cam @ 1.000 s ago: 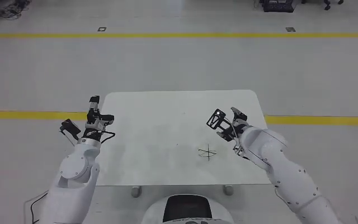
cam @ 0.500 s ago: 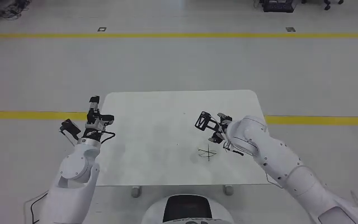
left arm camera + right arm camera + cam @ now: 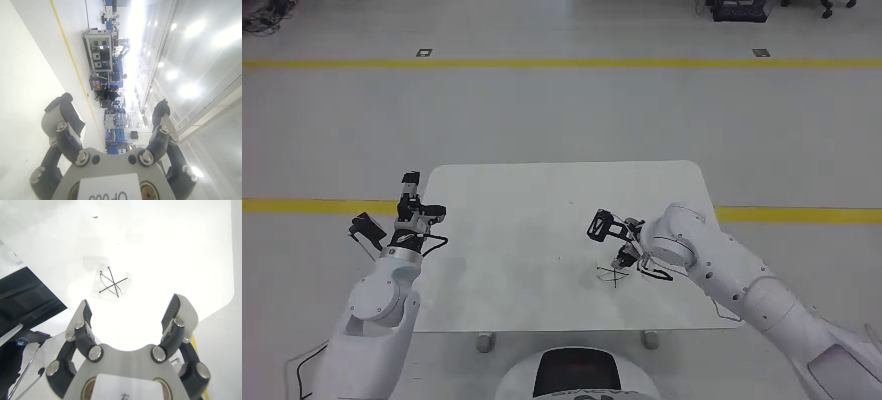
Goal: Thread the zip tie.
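Where the top view looks down on the white table (image 3: 542,200), the zip ties (image 3: 613,272) lie on its surface nearer the near edge than the far edge, and to the right of the table's middle. In the right wrist view the zip ties (image 3: 113,283) are seen to be several thin black strips. They cross one another at a common point and fan out into a star shape. They rest within a small clear wrapper (image 3: 105,295), which lies flat on the table (image 3: 170,247).

Right arm: the right gripper (image 3: 604,225) is positioned over the table, on the far side of the zip ties and close to them, but apart from them. In its own wrist view the right gripper (image 3: 130,304) has its two ribbed fingers (image 3: 173,308) spread wide. Nothing is held between them; bare table surface shows in the gap. The zip ties lie beyond the fingertips and are not in contact with either one.

Left arm: the left gripper (image 3: 113,100) is stationed at the left edge of the table, toward the far-left corner and well apart from the zip ties. Its fingers are released, set wide apart, and carry nothing.
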{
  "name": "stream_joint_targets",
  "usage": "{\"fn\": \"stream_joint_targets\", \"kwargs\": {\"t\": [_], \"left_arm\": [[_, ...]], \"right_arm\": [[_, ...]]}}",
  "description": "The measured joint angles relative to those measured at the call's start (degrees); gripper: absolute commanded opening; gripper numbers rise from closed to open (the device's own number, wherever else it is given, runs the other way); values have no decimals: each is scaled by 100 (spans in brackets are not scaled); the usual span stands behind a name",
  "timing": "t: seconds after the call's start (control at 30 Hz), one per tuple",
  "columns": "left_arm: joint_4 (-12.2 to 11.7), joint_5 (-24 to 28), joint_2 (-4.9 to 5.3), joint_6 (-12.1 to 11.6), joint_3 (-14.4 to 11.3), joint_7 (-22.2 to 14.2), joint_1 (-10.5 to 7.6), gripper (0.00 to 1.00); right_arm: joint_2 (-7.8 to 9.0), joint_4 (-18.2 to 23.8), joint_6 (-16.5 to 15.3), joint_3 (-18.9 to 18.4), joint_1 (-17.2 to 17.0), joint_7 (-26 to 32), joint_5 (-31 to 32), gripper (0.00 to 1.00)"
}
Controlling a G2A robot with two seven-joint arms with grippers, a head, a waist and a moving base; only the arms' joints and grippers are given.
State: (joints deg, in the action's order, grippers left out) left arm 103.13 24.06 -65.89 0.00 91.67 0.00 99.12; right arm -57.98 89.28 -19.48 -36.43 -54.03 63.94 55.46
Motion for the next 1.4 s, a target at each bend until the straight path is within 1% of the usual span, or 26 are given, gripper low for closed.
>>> {"fn": "stream_joint_targets", "kwargs": {"t": [0.3,0.37,0.4,0.5,0.6,0.63,0.9,1.0,1.17,1.4], "left_arm": [[0,0,0,0,0,0,0,100],[0,0,0,0,0,0,0,100],[0,0,0,0,0,0,0,100],[0,0,0,0,0,0,0,100],[0,0,0,0,0,0,0,100],[0,0,0,0,0,0,0,100],[0,0,0,0,0,0,0,100],[0,0,0,0,0,0,0,100],[0,0,0,0,0,0,0,100],[0,0,0,0,0,0,0,100]], "right_arm": [[-1,-5,0,-30,-24,-14,3,100],[-5,-189,0,24,-28,-174,-190,100],[-7,-344,0,106,42,-280,-417,100],[-5,-610,0,396,295,-328,-807,100],[-21,-751,0,815,554,-202,-1019,100],[-23,-762,0,873,588,-181,-1032,100],[-25,-769,0,863,574,-196,-1036,100],[-57,-938,0,912,515,-467,-1082,100],[-142,-1151,0,1054,611,-614,-1210,100],[-155,-1158,0,1088,630,-624,-1216,100]]}}
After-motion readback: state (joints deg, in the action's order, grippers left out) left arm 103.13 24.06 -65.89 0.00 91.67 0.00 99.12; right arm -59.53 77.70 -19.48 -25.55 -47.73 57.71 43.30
